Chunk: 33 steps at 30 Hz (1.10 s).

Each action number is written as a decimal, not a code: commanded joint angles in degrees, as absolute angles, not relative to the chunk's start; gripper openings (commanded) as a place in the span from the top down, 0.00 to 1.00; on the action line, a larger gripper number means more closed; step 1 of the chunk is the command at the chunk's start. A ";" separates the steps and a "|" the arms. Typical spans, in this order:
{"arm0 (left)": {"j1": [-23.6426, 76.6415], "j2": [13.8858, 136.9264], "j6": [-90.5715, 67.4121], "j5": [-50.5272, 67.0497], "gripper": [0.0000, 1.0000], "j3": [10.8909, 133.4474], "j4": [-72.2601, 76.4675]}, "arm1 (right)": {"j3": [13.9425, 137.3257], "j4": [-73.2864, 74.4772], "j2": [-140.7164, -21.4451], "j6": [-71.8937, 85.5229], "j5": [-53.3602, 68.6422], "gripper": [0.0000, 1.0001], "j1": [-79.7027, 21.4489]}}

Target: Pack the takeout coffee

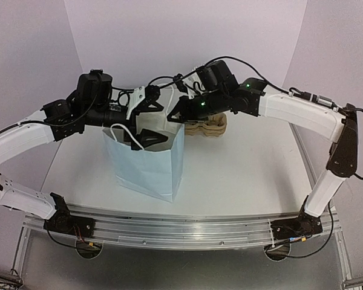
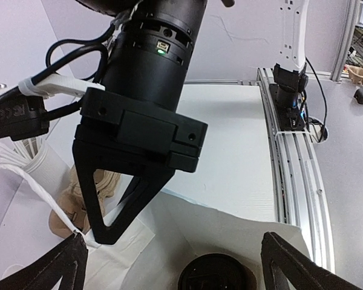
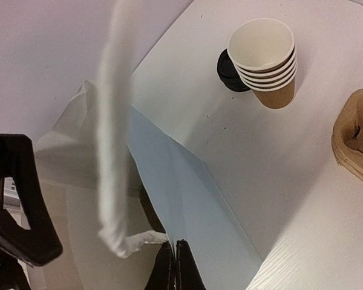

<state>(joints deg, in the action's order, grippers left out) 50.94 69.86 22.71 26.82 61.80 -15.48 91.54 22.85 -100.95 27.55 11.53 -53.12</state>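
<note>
Sitting low inside the open white paper bag point(image 1: 150, 172), the takeout coffee point(image 2: 218, 275) shows only its round black plastic lid. It is right under the left gripper point(image 2: 172, 257), whose jaws are spread wide and hold nothing. The right gripper point(image 3: 175, 269) has its jaws closed on the bag's upper rim, propping the mouth open. The main risk, as I judge it, is the left arm's exit. One of its spread fingers point(image 2: 63, 269) could hook the white twisted paper handle point(image 3: 114, 151) or the thin wall and drag the bag sideways, tipping the cup. A hard tug from the right jaws could tear the bag or topple it on the white tabletop point(image 1: 242, 163). Releasing too early could let the wall fold onto the lid.
</note>
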 commanded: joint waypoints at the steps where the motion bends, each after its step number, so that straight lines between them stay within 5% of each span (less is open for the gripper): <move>1: 51.04 66.47 21.45 22.94 0.00 65.56 -18.17 | 95.05 25.19 -102.86 21.03 15.86 1.00 -51.39; 33: 43.00 55.91 25.49 -7.38 0.00 60.73 -10.32 | 120.65 39.21 -119.45 1.58 31.33 1.00 -48.13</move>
<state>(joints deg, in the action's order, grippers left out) 44.59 57.41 24.67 -2.41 62.07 -14.90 116.27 38.16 -116.94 4.38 28.26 -48.12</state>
